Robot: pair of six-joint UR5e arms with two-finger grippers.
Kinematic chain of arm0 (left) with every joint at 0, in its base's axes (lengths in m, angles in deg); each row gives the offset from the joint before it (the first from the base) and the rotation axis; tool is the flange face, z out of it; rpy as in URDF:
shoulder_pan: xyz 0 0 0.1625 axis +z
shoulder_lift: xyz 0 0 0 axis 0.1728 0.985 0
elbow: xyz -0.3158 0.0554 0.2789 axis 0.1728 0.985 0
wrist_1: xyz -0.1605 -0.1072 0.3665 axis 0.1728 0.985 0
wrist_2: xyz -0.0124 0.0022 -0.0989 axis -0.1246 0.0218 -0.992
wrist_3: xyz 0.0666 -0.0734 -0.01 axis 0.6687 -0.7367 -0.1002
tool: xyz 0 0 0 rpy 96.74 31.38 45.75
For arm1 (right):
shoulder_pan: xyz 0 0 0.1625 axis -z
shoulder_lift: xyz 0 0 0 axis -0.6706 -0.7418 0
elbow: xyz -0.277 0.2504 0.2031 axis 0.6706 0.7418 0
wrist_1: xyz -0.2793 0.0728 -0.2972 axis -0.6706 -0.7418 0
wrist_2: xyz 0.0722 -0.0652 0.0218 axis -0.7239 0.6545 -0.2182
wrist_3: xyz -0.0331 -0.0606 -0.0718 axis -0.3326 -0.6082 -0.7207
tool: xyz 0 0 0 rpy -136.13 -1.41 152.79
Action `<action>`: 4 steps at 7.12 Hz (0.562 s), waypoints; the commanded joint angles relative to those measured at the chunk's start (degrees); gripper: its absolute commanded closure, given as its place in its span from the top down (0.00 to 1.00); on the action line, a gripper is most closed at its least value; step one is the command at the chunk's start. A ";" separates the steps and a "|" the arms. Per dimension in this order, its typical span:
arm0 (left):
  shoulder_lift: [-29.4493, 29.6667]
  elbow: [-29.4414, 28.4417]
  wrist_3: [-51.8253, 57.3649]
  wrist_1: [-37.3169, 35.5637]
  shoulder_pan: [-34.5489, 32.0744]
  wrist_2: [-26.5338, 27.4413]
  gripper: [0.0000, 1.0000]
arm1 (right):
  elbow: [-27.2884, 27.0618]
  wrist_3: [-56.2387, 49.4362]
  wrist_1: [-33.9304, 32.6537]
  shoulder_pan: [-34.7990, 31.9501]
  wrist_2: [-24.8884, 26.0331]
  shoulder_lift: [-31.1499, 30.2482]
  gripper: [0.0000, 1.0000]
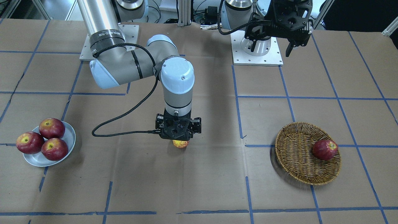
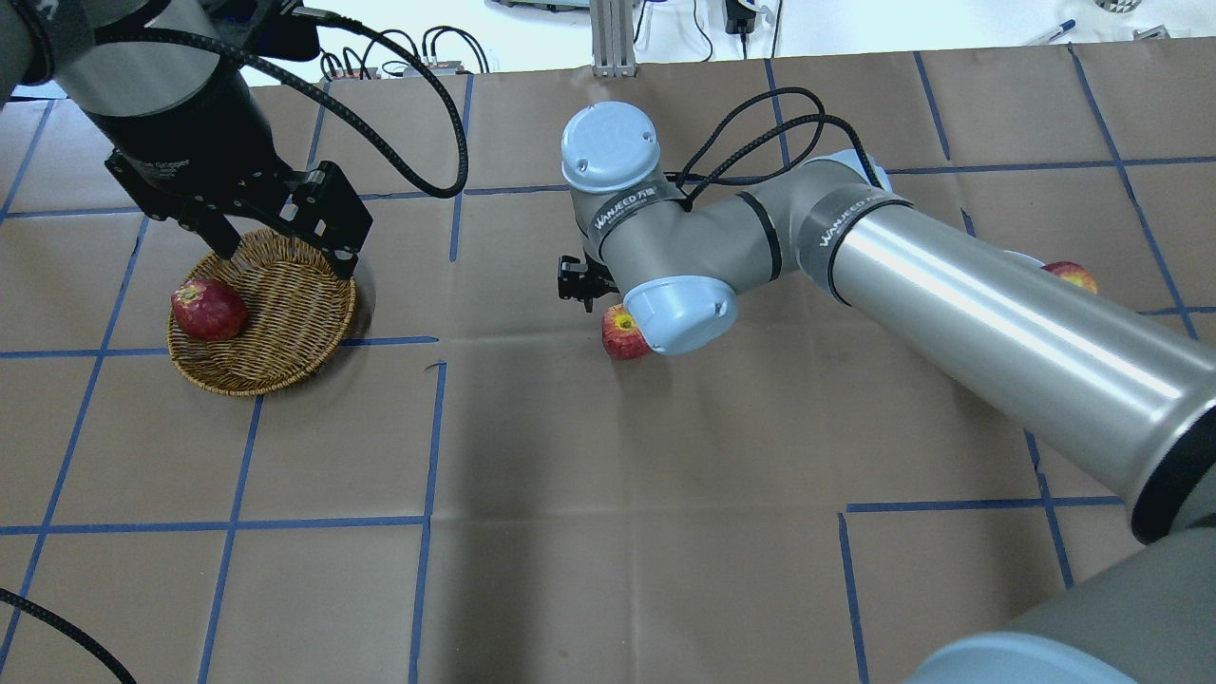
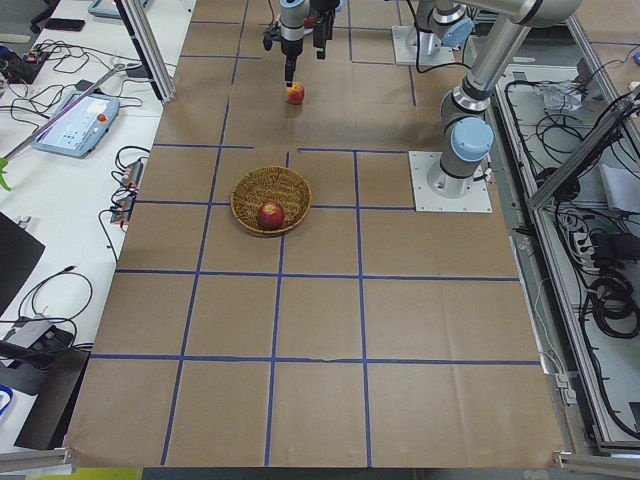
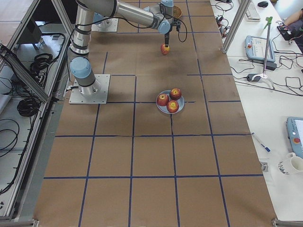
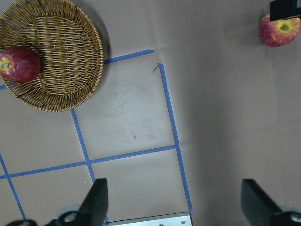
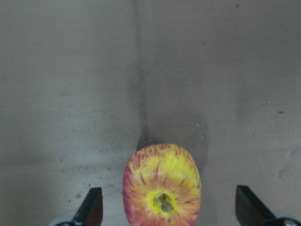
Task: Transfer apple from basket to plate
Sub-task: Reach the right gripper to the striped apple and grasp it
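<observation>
Right arm (image 2: 950, 304) fills the near corner of the overhead view and reaches out over the brown desk (image 2: 608, 532), which is crossed by blue tape lines. The right end effector (image 6: 170, 212) points straight down at mid-desk. Its fingers are spread, one on each side of the apple (image 6: 162, 186) with a gap to either, so it pinches nothing. The left end effector (image 5: 176, 207) hangs high above the desk, fingers spread wide with nothing between them.

The basket (image 1: 292, 155) sits on the robot's left side of the desk. It holds one dark red apple (image 1: 325, 150) close to its rim. The plate (image 1: 71, 137) lies on the robot's right side, well apart from the basket, and carries three dark red apples (image 1: 51, 128) touching one another. The apple, yellow streaked with red, sits dimpled end up on the bare desk between basket and plate, directly beneath the right end effector.
</observation>
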 commanded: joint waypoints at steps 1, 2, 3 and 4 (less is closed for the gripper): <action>0.00 0.00 0.12 0.00 -0.02 0.00 0.99 | -3.20 -0.33 -5.44 -0.06 0.27 0.53 1.00; 0.00 0.00 0.12 0.00 0.07 0.00 0.99 | -3.12 -0.33 -5.44 -0.06 0.10 1.74 1.00; 0.00 0.00 0.12 0.00 0.07 0.00 0.99 | -2.77 -0.33 -6.23 -0.06 0.10 2.89 0.97; 0.00 0.00 0.21 0.00 0.07 0.00 0.99 | -2.59 -0.33 -6.84 -0.06 0.01 3.33 0.75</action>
